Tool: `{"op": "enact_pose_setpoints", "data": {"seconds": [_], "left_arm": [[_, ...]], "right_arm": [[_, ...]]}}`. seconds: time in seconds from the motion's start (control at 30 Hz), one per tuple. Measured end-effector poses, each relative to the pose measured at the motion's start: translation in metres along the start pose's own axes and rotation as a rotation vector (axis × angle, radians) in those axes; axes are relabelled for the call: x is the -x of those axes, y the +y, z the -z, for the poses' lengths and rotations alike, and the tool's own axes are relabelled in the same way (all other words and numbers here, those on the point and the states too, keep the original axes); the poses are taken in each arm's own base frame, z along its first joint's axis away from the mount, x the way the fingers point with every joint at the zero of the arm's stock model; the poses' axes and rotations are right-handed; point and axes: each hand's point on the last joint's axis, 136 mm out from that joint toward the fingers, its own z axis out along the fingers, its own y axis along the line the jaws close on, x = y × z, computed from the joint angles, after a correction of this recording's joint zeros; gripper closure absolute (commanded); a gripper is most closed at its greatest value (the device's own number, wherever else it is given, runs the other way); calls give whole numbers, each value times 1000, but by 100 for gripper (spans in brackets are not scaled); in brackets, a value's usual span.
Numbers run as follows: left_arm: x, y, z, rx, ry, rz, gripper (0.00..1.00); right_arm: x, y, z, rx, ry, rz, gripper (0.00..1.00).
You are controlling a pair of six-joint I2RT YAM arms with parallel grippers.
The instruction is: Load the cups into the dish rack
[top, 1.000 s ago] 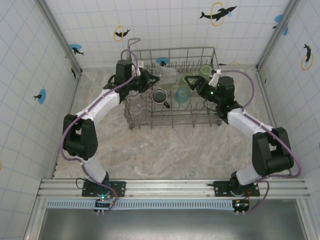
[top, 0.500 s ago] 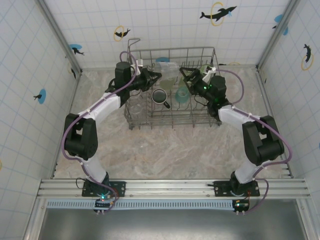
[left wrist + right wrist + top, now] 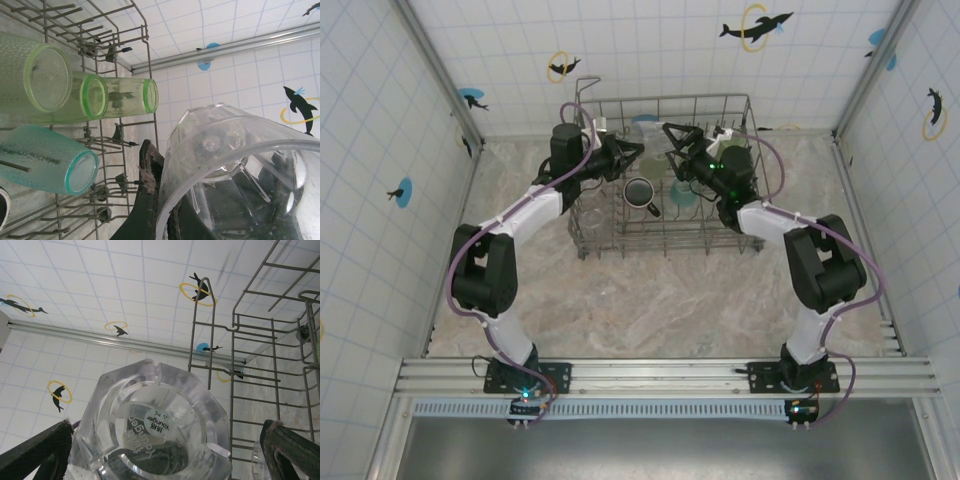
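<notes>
Tiled walls with dolphin stickers, marbled surface [image 3: 650,300], rack [image 3: 665,240] at the far middle. Both arms reach over its far side and meet at one clear cup [image 3: 240,150].

Left fingers [image 3: 150,195] look pinched on the cup's wall at the rim: one sits outside, and a dark shape shows through the glass inside. Cup mouth faces the left wrist camera. Right fingers [image 3: 40,450] are spread wide either side of the cup's base, clear of the glass. The cup is up above the rack's floor, not seated on tines. Looks like a handover or a two-arm placement.

Already lying in the rack: three green cups [image 3: 95,97], a teal cup [image 3: 60,160] and a mug [image 3: 640,192].

Risks:
- The rim pinch is thin and the glass is slick. If the left fingers let go before the right ones close, the cup drops onto the tines or the loaded cups.
- The faceted base could squirt out if the right fingers close off-centre.
- The two wrists are crowded together, so a small misjudged move could bump them or catch the rack's wire wall.
- A swing low could nudge the green cups out of their slots.
</notes>
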Motion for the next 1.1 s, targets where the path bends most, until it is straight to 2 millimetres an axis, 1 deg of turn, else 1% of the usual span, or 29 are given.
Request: {"op": "enact_pose_setpoints", "data": {"seconds": [0.17,0.23,0.3,0.4,0.43,0.53,0.6,0.73,0.77,0.8,0.87,0.9,1.0,1.1], "left_arm": [[-7,-3,-4,-12,15,-7,100],[-10,-2,-5,-13,23,-6,100],[-14,0,-6,-12,33,-3,100],[-15,0,-6,-21,35,-20,100],[-15,-1,-6,-23,36,-21,100],[-15,-1,-6,-23,36,-21,87],[-15,0,-6,-21,37,-18,74],[-16,-1,-4,-4,31,-23,33],[-16,-2,-2,4,29,-26,26],[-16,-5,-1,9,29,-26,20],[-13,-12,4,24,14,-47,12],[-12,-13,7,40,5,-50,11],[-3,-24,20,86,-45,-98,7],[4,-41,37,113,-101,-163,4]], "right_arm": [[4,6,-8,26,-17,-25,12],[5,6,-8,30,-25,-33,19],[6,5,-9,33,-32,-38,29],[8,6,-10,45,-38,-108,44],[8,5,-10,46,-40,-116,46],[9,5,-10,47,-41,-128,53],[9,5,-10,49,-41,-115,54],[9,4,-10,44,-43,-74,54],[9,4,-10,41,-43,-63,54],[9,2,-10,36,-43,-55,54],[9,-1,-10,21,-46,-45,54],[12,1,-10,23,-52,-39,54],[20,12,-14,36,-66,-4,54],[26,26,-20,45,-77,55,54]]}}
